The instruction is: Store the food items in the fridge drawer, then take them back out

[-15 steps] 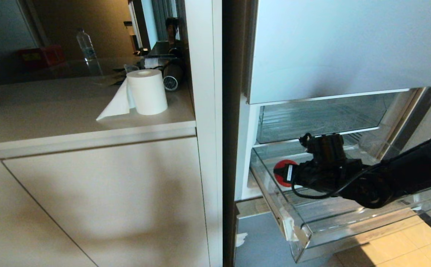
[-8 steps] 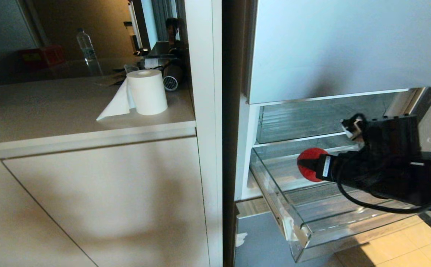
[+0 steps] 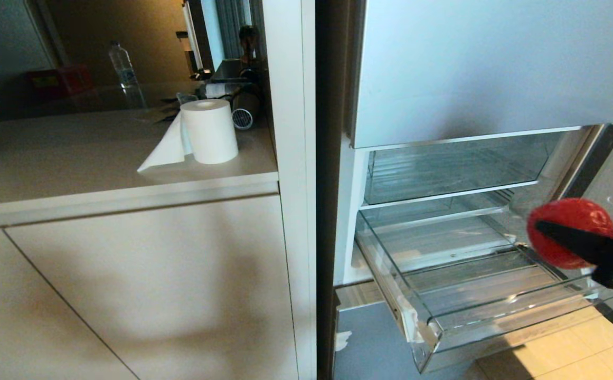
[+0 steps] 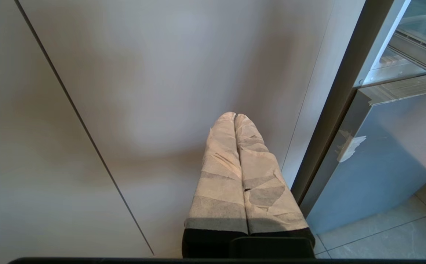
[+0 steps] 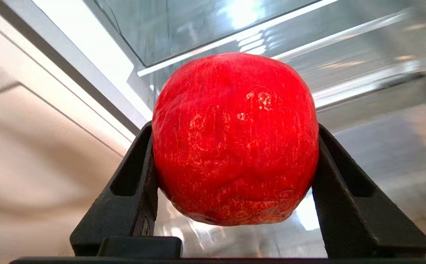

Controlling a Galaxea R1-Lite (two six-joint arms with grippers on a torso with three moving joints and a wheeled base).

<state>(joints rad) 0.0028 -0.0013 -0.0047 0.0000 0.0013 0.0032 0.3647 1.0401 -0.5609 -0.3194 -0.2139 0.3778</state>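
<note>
The right gripper (image 3: 559,232) is clamped on the red apple (image 3: 570,232), one black finger (image 5: 132,194) pressed to each side of the fruit, holding it in the air above the right-hand end of the fridge drawer (image 3: 475,322) and clear of the plastic. The drawer stands pulled out from the pale blue-grey fridge, its ribbed clear base bare, its thick front lip nearest the floor tiles (image 3: 575,353). Just above the drawer sits a second clear drawer (image 3: 454,174), pushed in under the fridge's closed upper door (image 3: 496,68). Below the drawer is the flat pale-blue bottom door (image 3: 375,343), with a scrap of torn white tape near its edge. To the left of the drawer, past the fridge's side panel, a beige counter (image 3: 100,158) carries a roll of white paper (image 3: 208,131) with a loose sheet trailing off it, and farther back a water bottle (image 3: 122,64). The left gripper (image 4: 235,119) hangs low, well left of the drawer, in front of the beige cabinet front (image 4: 143,73), its two tape-wrapped fingers pressed together with nothing between them.
</note>
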